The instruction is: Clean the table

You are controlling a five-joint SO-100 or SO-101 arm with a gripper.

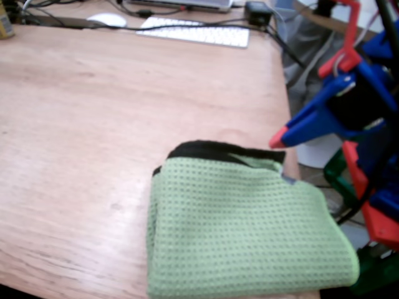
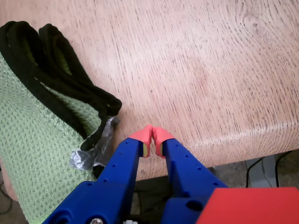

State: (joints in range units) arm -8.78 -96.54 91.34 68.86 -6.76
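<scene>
One wide table (image 2: 196, 70) stretches ahead of my gripper (image 2: 153, 140), its grain running away from me and its straight edge passing just under my fingertips. The folded green cloth (image 2: 32, 158) lies just to my left in the wrist view, black hem (image 2: 56, 74) toward the bare wood, its long side running roughly along my own reach; a grey tag (image 2: 91, 151) sits nearest me. I judge the coming move to be a shift left onto that cloth. My arm hangs low over the table's edge, pointing inward, with my red-tipped jaws pressed together on nothing.
</scene>
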